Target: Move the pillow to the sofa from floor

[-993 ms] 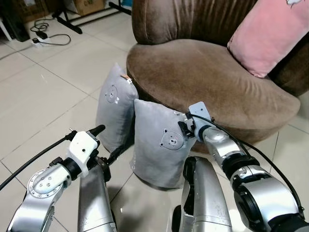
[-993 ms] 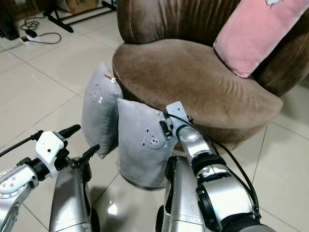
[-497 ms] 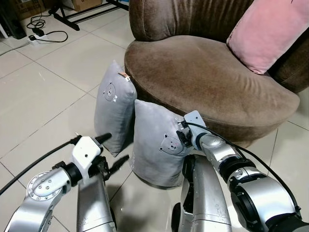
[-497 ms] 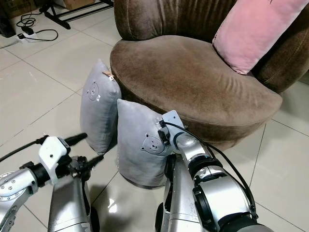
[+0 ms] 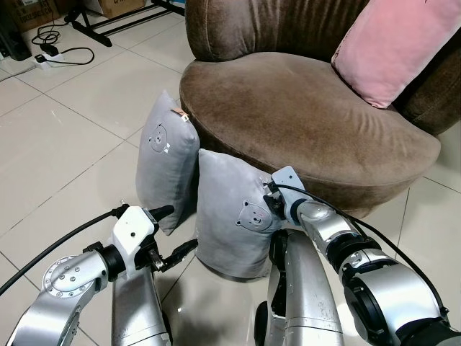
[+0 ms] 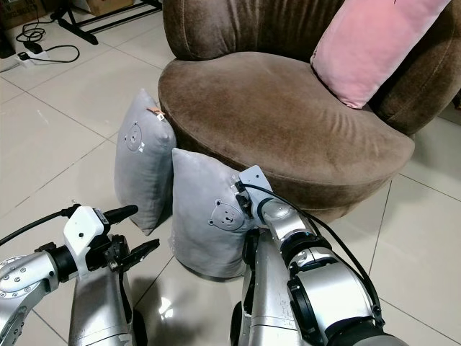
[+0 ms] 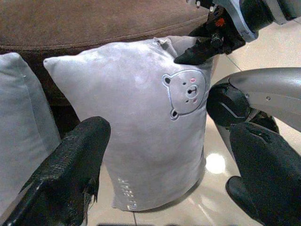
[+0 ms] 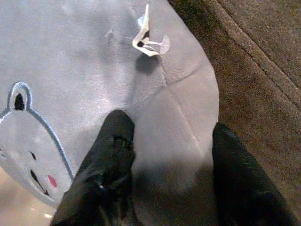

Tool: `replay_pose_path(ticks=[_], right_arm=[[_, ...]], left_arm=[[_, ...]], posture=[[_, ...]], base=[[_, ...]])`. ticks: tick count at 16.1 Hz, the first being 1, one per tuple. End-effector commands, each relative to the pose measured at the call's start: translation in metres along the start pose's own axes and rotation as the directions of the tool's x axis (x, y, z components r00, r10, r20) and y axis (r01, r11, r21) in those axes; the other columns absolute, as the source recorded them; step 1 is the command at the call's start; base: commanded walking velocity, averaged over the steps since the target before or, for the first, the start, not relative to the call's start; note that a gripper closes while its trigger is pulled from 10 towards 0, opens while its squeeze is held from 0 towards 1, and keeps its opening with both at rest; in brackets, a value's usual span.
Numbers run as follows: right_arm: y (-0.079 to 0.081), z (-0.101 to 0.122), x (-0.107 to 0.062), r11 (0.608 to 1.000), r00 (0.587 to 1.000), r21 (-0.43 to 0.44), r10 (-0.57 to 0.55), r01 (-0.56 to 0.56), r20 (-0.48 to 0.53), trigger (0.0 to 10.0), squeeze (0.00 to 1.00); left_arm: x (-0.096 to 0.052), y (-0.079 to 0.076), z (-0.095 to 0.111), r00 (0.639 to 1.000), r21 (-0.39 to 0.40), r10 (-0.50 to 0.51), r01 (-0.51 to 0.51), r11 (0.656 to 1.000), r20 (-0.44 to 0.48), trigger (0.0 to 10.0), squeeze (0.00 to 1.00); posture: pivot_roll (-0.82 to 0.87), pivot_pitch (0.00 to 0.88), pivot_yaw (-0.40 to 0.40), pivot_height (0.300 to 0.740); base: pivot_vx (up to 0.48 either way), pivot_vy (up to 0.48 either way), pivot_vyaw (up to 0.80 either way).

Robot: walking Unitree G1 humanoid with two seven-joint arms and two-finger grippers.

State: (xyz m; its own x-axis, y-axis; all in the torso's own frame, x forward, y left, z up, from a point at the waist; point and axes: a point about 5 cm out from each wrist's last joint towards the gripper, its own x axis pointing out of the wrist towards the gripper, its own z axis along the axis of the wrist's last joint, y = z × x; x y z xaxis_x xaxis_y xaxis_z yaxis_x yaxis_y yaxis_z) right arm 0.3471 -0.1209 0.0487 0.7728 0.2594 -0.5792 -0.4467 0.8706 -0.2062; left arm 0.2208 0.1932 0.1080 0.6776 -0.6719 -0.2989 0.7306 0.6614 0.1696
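Two grey bear-face pillows stand on the tiled floor, leaning on the brown sofa point(image 5: 302, 108). My right gripper point(image 5: 270, 202) is shut on the top right corner of the nearer pillow point(image 5: 230, 223), with one finger point(image 8: 113, 150) on its front face and the other behind, the fabric bulging between them. My left gripper point(image 5: 173, 231) is open, low beside the floor, just left of that pillow and apart from it; its fingers point(image 7: 75, 169) frame the pillow's face. The second grey pillow point(image 5: 164, 166) stands further left.
A pink pillow point(image 5: 392, 47) leans against the sofa's backrest at the right. A power strip with black cables point(image 5: 43, 54) lies on the floor at the far left, near a black stand leg point(image 5: 133, 14). My own silver legs stand below the pillow.
The camera has turned slightly down and to the right. My left gripper has dropped lower and nearer the near pillow's left side. The right gripper stays on the pillow's corner.
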Motion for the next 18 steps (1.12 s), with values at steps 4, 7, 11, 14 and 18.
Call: replay_pose_path(ticks=[4,7,11,14,18], right_arm=[[0.009,-0.008,0.001,0.999,0.998,-0.004,0.044,-0.044,-0.041,0.0,0.00],[0.009,-0.010,0.001,0.999,0.998,-0.006,0.048,-0.048,-0.044,0.0,0.00],[0.010,-0.010,0.001,0.999,0.998,-0.006,0.052,-0.053,-0.039,0.0,0.00],[0.015,-0.015,0.001,0.998,0.997,0.008,0.062,-0.062,-0.044,0.0,0.00],[0.019,-0.018,0.000,0.986,0.995,0.138,0.086,-0.091,0.044,0.0,0.00]], left_arm=[[0.002,0.000,0.003,1.000,0.005,-0.018,0.018,1.000,0.000,10.0,0.00],[0.003,-0.001,0.003,1.000,0.004,-0.024,0.024,1.000,-0.002,10.0,0.00],[0.006,0.001,0.003,1.000,0.008,-0.028,0.028,1.000,-0.002,10.0,0.00],[0.011,0.004,0.003,1.000,0.019,-0.024,0.024,1.000,-0.001,10.0,0.00],[0.010,0.010,-0.002,0.993,-0.006,0.116,-0.116,0.993,0.008,10.0,0.00]], posture=[[0.04,0.107,-0.068,0.420],[0.04,0.095,-0.065,0.420],[0.03,0.079,-0.058,0.420],[0.03,0.037,-0.058,0.420],[0.03,0.000,-0.053,0.420]], base=[[0.000,0.000,0.00],[0.000,0.000,0.00],[0.000,0.000,0.00],[0.000,0.000,0.00],[0.000,0.000,0.00]])
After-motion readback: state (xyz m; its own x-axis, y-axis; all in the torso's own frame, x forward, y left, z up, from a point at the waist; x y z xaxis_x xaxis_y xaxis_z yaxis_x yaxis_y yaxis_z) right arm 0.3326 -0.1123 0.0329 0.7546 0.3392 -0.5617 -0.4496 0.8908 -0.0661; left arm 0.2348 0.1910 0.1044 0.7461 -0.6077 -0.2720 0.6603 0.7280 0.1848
